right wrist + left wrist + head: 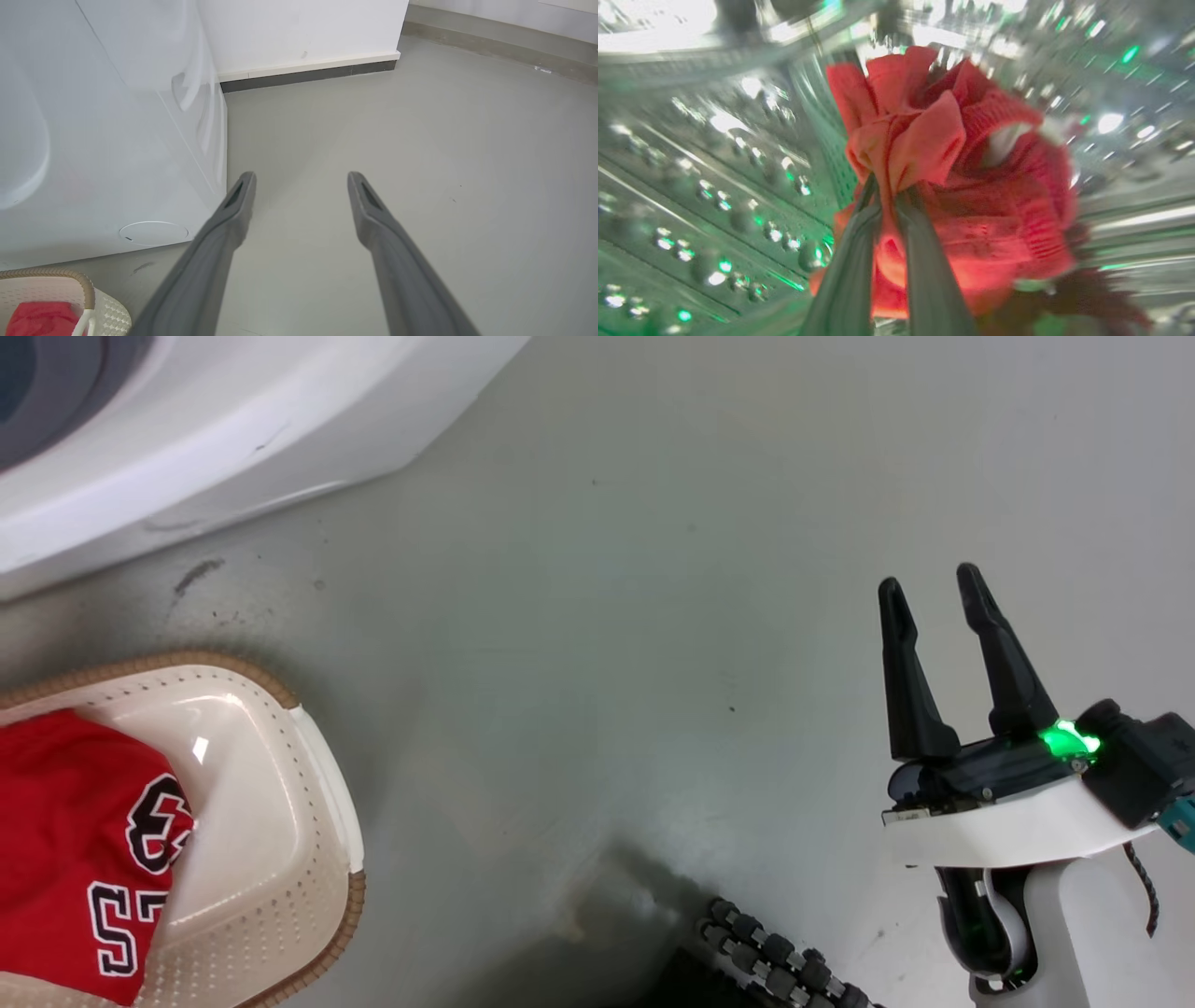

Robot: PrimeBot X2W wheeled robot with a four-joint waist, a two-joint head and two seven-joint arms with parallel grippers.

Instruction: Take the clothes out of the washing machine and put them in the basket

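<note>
You had the left gripper [887, 186] inside the washing machine [233, 420], deep in its shiny perforated drum [714, 163]. Its two fingers [852, 261] were pressed almost together and pinched a fold of a red garment [971, 186]. The cloth bunched up beyond the fingertips and hung beside and below them, with a patch of white showing in its folds. That view was blurred, so you could not tell whether the garment touched the drum or hung clear of it.

In front of the washing machine the basket [271, 821] stood on the grey floor [607, 616], near the machine's lower front but apart from it. A red jersey [65, 821] with black-and-white numerals lay inside the basket, heaped toward one end, and the cream bottom was bare at the other end.

Your right gripper [929, 583] hovered over bare floor, well off to the right of the washing machine and well apart from the basket. Its fingers [906, 681] were spread, with nothing between them, and a green light [1064, 740] glowed at their base. Seen from the right wrist, those fingers pointed along the floor beside the machine's white front toward the wall [303, 28] behind it.
</note>
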